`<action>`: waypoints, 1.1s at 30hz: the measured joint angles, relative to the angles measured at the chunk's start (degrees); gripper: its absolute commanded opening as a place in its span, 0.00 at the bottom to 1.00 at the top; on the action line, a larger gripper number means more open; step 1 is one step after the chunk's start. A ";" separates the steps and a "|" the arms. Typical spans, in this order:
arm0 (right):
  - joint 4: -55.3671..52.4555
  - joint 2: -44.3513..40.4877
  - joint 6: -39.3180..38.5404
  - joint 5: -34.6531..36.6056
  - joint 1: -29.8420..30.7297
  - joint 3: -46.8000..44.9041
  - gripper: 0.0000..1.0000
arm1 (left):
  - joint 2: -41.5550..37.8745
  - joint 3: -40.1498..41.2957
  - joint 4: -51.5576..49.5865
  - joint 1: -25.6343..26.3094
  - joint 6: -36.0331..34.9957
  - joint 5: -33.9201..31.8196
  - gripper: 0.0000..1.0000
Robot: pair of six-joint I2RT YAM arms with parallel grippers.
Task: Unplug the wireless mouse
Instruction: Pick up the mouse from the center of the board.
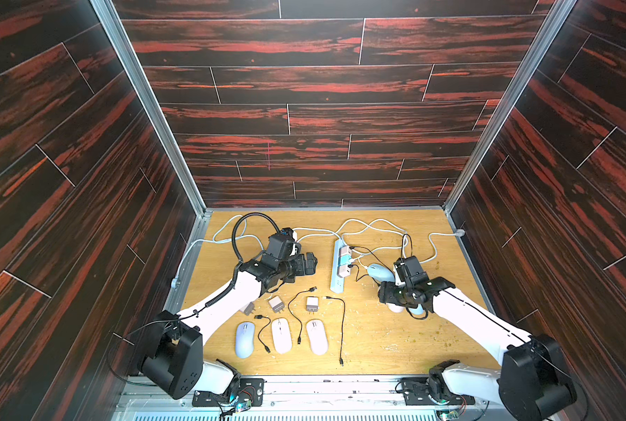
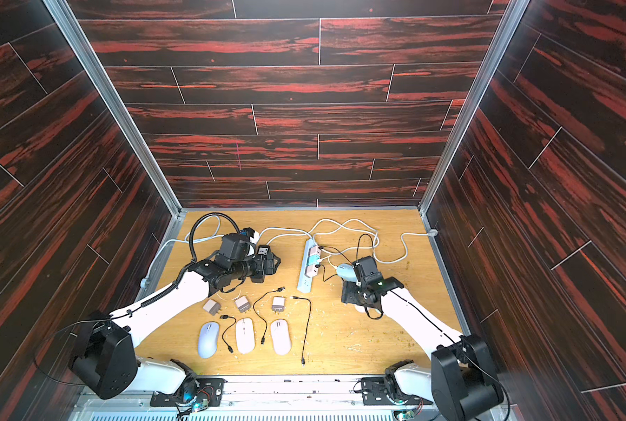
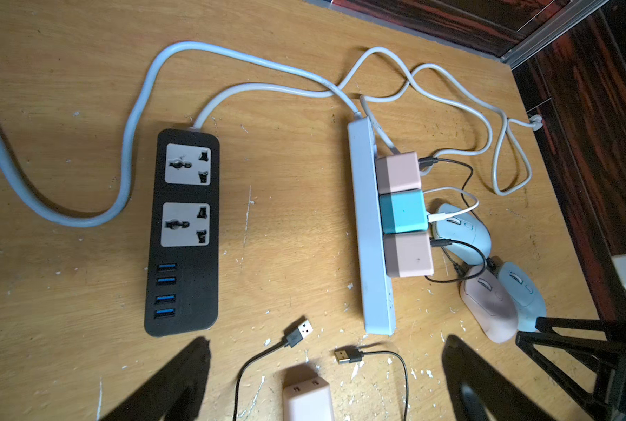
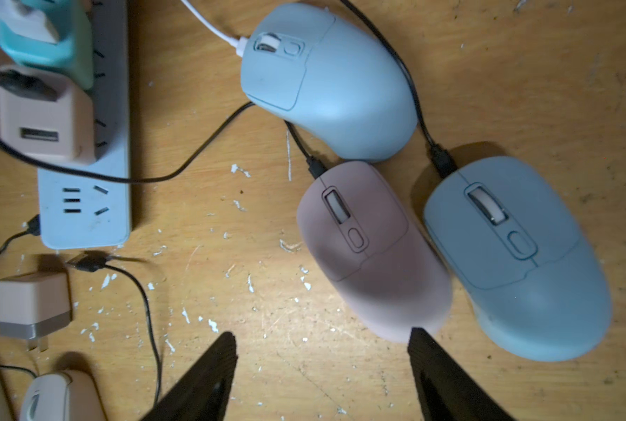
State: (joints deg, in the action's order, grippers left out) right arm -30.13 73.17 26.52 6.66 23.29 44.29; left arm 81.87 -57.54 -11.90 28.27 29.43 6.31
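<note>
Three mice still on cable, right arm nearest

Left gripper (image 3: 326, 340) hangs over the middle of the worktop (image 1: 377, 350), its fingers spread as wide as they go and empty. Below it lie a black power strip (image 3: 183, 233) and loose USB leads (image 3: 296, 333). Further right, the light-blue power strip (image 3: 371, 233) carries two pink chargers (image 3: 399, 175) with a teal charger (image 3: 402, 211) between them, each feeding a lead. Just beyond, toward the right edge, sit the three plugged mice: a pale-blue mouse (image 4: 329, 80) on a white lead, then a pink mouse (image 4: 373, 251) and a blue mouse (image 4: 515, 255) on black leads. Which one is meant cannot be told. Right gripper (image 4: 324, 333) hovers above them, fingers well apart and gripping nothing. The pink mouse lies closest. Its long axis runs from its plug (image 4: 317, 166) toward the fingers, and its rear sits just beside one fingertip (image 4: 419, 337), off to the side of the gap. By that, the right arm is far better placed, though the gap would need shifting over the plug end.
</note>
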 measured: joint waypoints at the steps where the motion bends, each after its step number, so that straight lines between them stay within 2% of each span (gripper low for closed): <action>1: 0.00 0.55 -1.16 -0.09 -0.17 0.57 0.78 | -0.09 0.28 0.26 0.00 0.13 0.20 1.00; 5: -0.68 3.85 -4.68 -0.04 -0.83 3.17 0.80 | -0.13 0.55 0.44 0.00 0.81 1.03 1.00; 12: -2.05 8.39 -8.44 0.17 -1.55 4.17 0.93 | -0.15 0.55 0.61 0.00 1.05 1.46 1.00; 16: -1.99 10.84 -10.05 0.28 -1.57 5.27 0.93 | -0.13 0.55 0.70 0.00 1.05 1.62 1.00; 25: -1.03 16.24 -12.68 -0.15 -2.40 5.68 0.83 | 1.18 0.55 0.79 0.00 1.09 2.34 1.00; 33: 1.84 15.41 -13.62 -5.03 -2.34 4.04 0.71 | 2.14 0.55 1.01 0.00 1.51 3.80 0.98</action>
State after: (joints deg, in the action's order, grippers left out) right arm -28.29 88.58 12.91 1.63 20.95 48.34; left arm 84.01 -56.99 -10.90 28.27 30.94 10.11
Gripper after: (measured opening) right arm 0.718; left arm 0.988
